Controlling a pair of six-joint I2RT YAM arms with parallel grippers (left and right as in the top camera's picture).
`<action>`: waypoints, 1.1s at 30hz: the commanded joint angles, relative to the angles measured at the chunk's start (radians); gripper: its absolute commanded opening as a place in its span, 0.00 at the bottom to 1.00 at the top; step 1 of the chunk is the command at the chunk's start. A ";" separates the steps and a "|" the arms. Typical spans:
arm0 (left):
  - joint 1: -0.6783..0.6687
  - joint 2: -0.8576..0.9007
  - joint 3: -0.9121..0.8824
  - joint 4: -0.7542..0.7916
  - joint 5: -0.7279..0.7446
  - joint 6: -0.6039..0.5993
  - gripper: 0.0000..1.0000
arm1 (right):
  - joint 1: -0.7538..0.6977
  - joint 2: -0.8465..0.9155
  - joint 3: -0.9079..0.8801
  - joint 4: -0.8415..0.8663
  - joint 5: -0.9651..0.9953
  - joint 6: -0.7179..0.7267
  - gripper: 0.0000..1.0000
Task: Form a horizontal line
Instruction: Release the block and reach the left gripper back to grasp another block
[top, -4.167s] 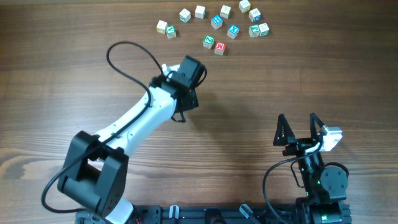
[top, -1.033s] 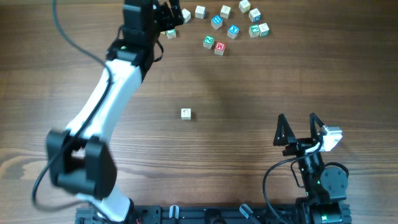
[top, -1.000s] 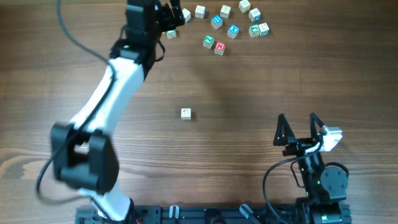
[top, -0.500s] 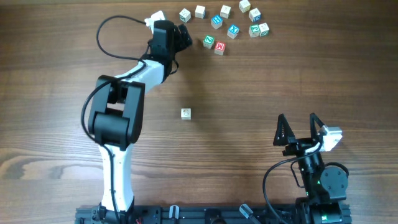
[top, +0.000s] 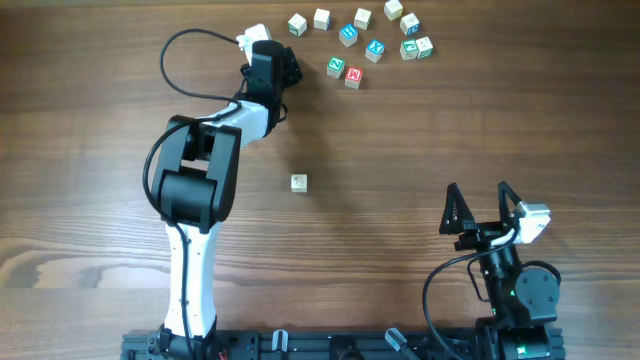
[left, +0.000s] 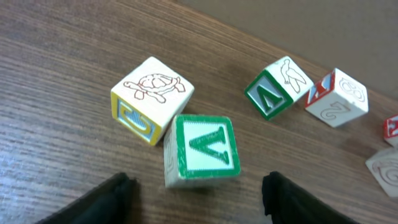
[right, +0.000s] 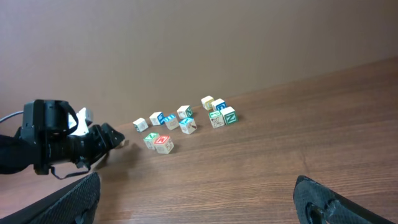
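Wooden cube (top: 299, 182), pale-topped, sits alone, well apart from the far cluster (top: 362, 17). Judged the line's first member, so two remain, among them the blue-X cube (top: 375, 47). Left gripper (left: 198, 185) hovers spread wide over the turtle cube (left: 152, 93) and green V cube (left: 202, 149), holding nothing. Right gripper (top: 478, 197), near right, is spread wide and empty.

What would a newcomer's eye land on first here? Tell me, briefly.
The left arm stretched to the table's far edge, its open left end effector flanking a green-V cube beside the cluster of alphabet cubes. Next, the lone pale cube sitting mid-table, and the right end effector parked open at the near right.
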 joint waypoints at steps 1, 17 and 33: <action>-0.010 0.041 0.018 -0.005 -0.006 0.048 0.52 | 0.004 -0.003 -0.001 0.002 0.003 0.003 1.00; -0.071 -0.220 0.045 -0.303 -0.067 0.093 0.24 | 0.004 -0.003 0.000 0.002 0.003 0.004 1.00; -0.025 -0.154 0.045 -0.096 -0.057 0.093 0.93 | 0.004 -0.003 0.000 0.002 0.003 0.004 1.00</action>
